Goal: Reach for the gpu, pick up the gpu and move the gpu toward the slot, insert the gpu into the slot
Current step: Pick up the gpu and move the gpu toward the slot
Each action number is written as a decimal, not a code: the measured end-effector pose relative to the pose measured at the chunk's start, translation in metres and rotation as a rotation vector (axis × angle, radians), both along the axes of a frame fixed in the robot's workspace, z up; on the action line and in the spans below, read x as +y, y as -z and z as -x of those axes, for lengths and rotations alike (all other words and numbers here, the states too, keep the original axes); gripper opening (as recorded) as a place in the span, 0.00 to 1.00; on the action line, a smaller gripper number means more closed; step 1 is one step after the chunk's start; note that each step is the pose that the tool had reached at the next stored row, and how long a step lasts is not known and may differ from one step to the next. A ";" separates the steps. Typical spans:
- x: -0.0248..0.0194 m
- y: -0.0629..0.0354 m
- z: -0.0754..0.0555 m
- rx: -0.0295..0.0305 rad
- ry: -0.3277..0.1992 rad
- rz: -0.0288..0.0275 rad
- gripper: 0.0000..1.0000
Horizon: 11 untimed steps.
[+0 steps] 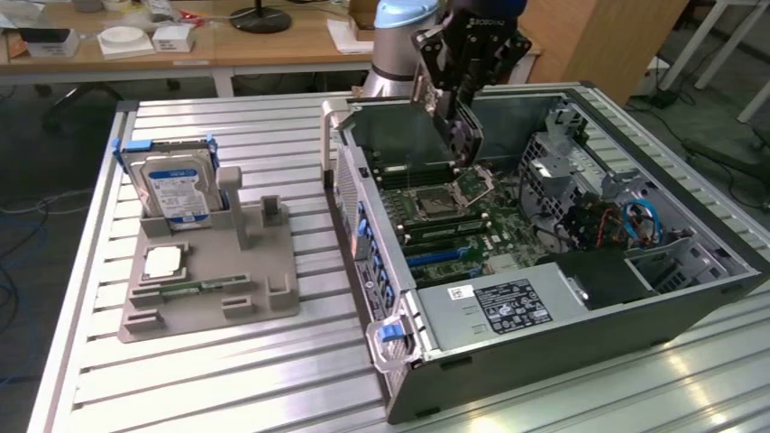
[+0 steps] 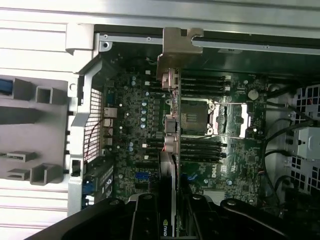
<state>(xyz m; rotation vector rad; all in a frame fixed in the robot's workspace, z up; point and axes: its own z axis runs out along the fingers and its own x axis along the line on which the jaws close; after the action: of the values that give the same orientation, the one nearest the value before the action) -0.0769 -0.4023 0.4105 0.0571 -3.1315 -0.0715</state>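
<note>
Arm posture: held above the open computer case (image 1: 578, 307), wrist pointing down at the motherboard (image 1: 475, 216).

Gripper (image 1: 455, 95): jaws closed on the top edge of the gpu (image 1: 464, 140).

The card hangs upright beneath the fingers, bracket (image 2: 172, 50) leading, above the processor socket area.

Blue slot (image 1: 435, 256): lower than the gripper, apart from the card.

Open air round your pincer (image 1: 461, 122), above the motherboard (image 1: 475, 216), drive cage (image 1: 565, 153) and cables (image 1: 637, 221) crowding the exterior view's right
</note>
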 end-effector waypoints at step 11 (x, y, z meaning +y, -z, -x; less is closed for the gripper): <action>0.0000 0.0017 -0.019 -0.0102 -0.001 0.0000 0.27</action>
<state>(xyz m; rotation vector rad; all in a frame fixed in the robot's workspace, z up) -0.0578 -0.4024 0.4088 0.0586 -3.1418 -0.0714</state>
